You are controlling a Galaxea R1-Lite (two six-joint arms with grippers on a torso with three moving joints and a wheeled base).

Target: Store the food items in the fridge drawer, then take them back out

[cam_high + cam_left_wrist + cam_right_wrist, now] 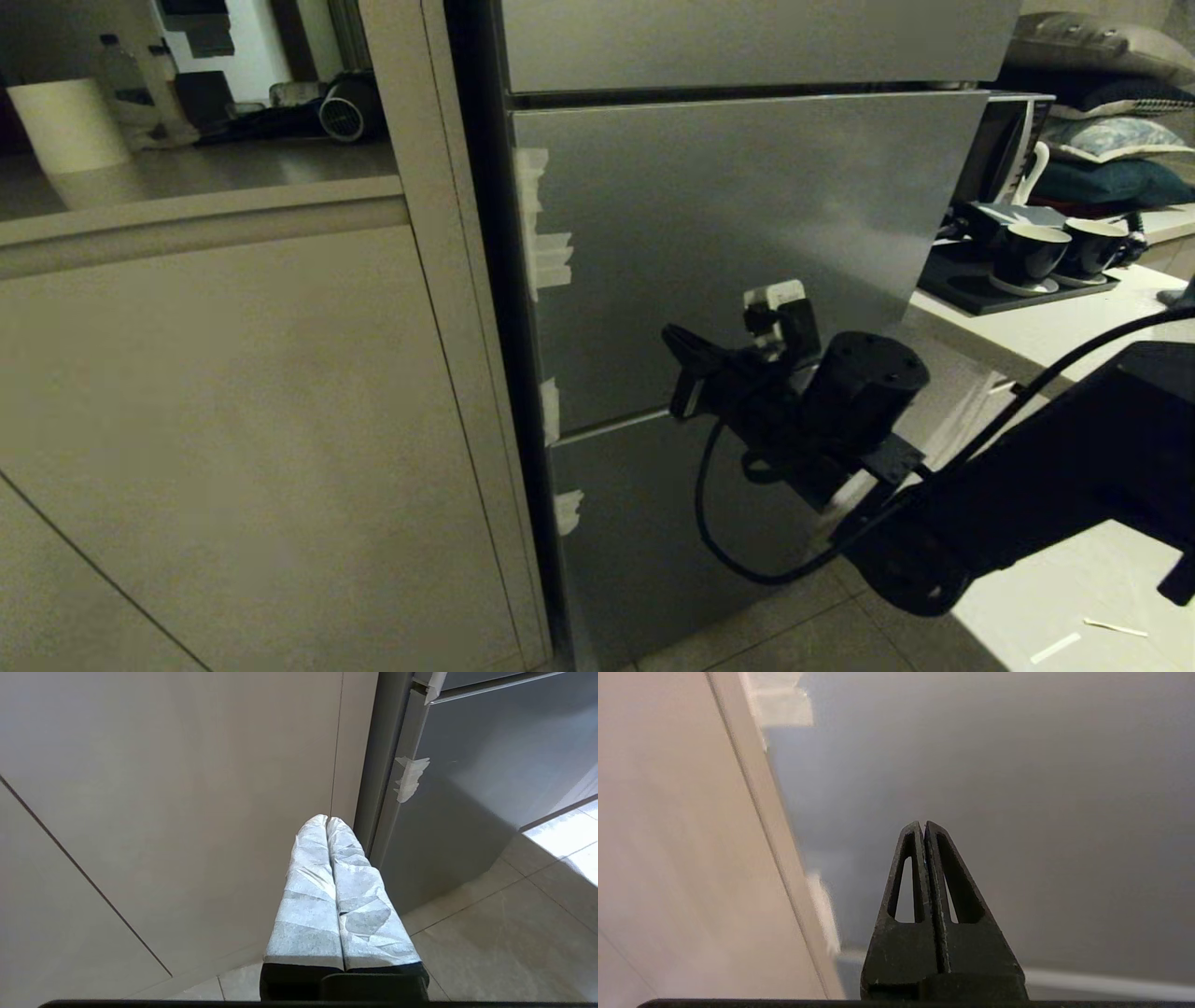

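The grey fridge stands closed; its middle door (747, 215) and lower door (644, 523) hide the fridge drawer, and no food items are in view. White tape scraps (546, 257) mark the doors' left edge. My right gripper (674, 338) is shut and empty, held just in front of the middle door near its bottom seam and pointing toward that left edge. The right wrist view shows its black fingers pressed together (923, 823) before the grey door (1017, 788). My left gripper (327, 819), with white-wrapped fingers, is shut and empty, parked low by the beige cabinet (163, 788).
A beige cabinet (233, 420) adjoins the fridge on the left, with a white cylinder (65, 121) on its counter. At the right, a counter carries a black tray (971, 294) of dark cups (1027, 257) and a microwave (1004, 149). Tiled floor (794, 625) lies below.
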